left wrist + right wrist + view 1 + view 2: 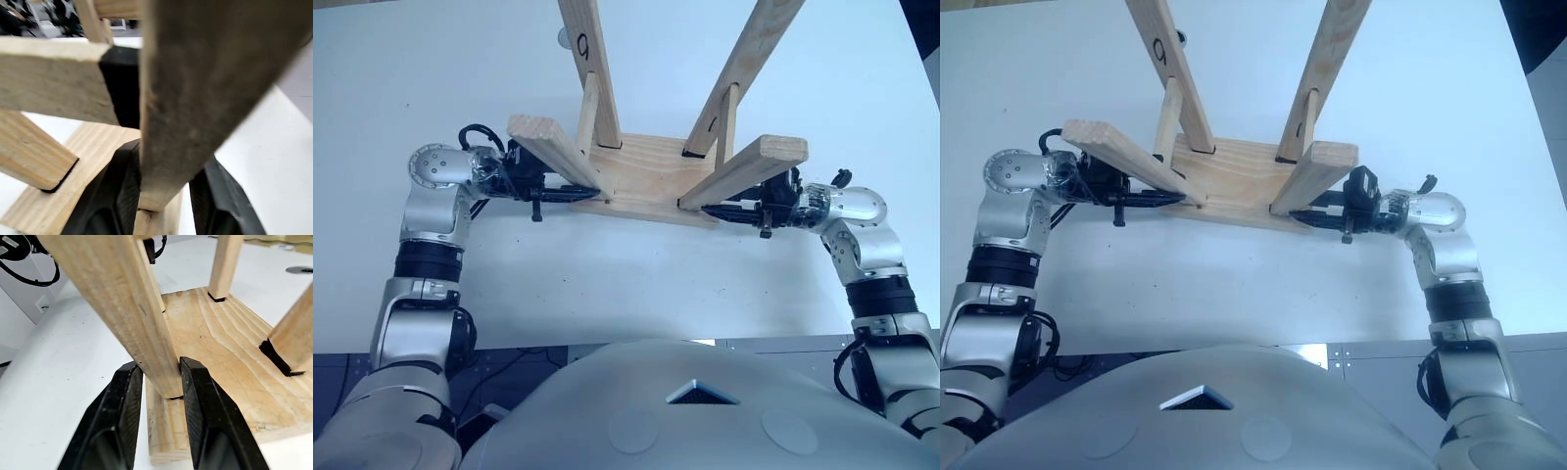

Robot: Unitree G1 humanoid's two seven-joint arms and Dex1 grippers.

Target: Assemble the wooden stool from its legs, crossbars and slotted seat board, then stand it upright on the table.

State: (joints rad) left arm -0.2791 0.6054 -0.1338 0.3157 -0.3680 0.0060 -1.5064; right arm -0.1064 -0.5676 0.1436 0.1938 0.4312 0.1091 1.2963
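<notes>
Four legs are sticking up from the slotted seat board (641,176), which is held up just above the white worktop (431,78) at the centre of the head view; the stool is upside down.

- Near-left leg (553,147) is slanting toward the left of the frame and near-right leg (744,166) toward the right. Both far legs (587,59) are running off the top edge.
- One crossbar (590,116) is joining the two left legs, and another (728,122) is joining the two right ones.
- Left hand (582,190) is coming in from the left, low over the worktop, and is clenching the base of the near-left leg. In the left wrist view its black fingers (115,196) are pressing on either side of that leg, just above the board.
- Right hand (703,206) is coming in from the right and is clamping the foot of the near-right leg the same way, with fingers (124,411) touching both faces where the leg is entering its slot.
</notes>
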